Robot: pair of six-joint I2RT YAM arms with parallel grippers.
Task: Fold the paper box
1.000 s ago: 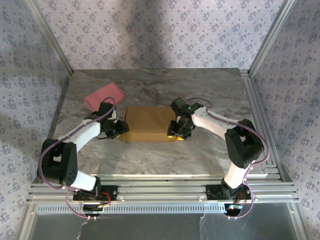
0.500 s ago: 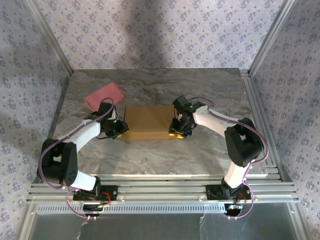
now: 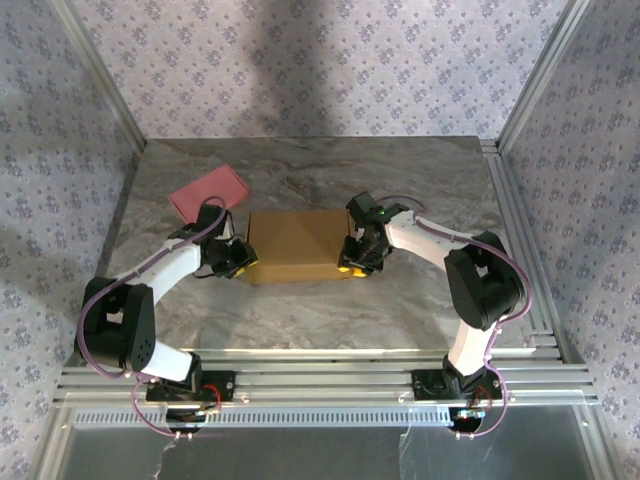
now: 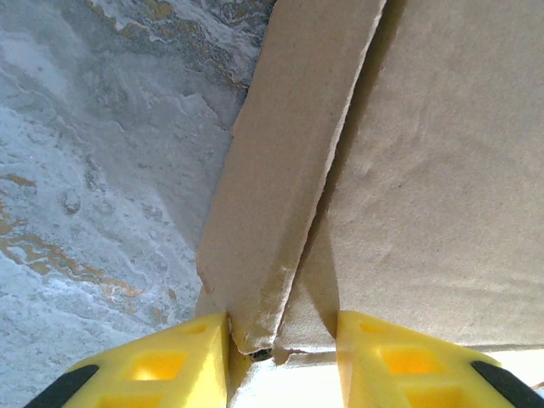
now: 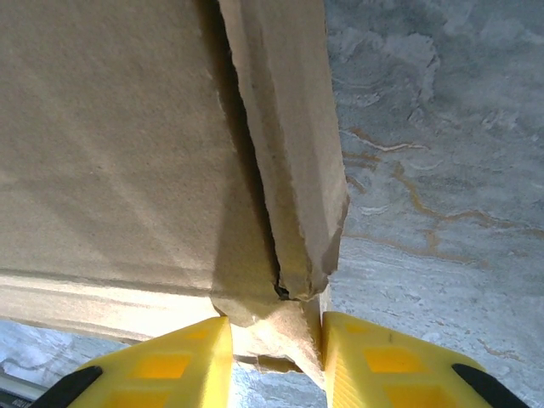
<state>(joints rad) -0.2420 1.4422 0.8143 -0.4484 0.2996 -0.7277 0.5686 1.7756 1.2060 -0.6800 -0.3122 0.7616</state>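
Closing further, left end effector (image 4: 280,340) and right end effector (image 5: 276,336) pinch the paper box's (image 3: 295,245) opposite end flaps.

This looks like a robot laboratory test cell: a left arm (image 3: 165,265) and a right arm (image 3: 440,245) stand on aluminium rails (image 3: 320,378) at a marble-pattern table (image 3: 330,170), enclosed by metal-framed walls (image 3: 330,70) with a flowered covering.

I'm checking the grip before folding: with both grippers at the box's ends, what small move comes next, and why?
Probably close both grippers a little. The left gripper and the right gripper each straddle a cardboard edge at opposite ends of the paper box, but a firm pinch isn't evident yet.
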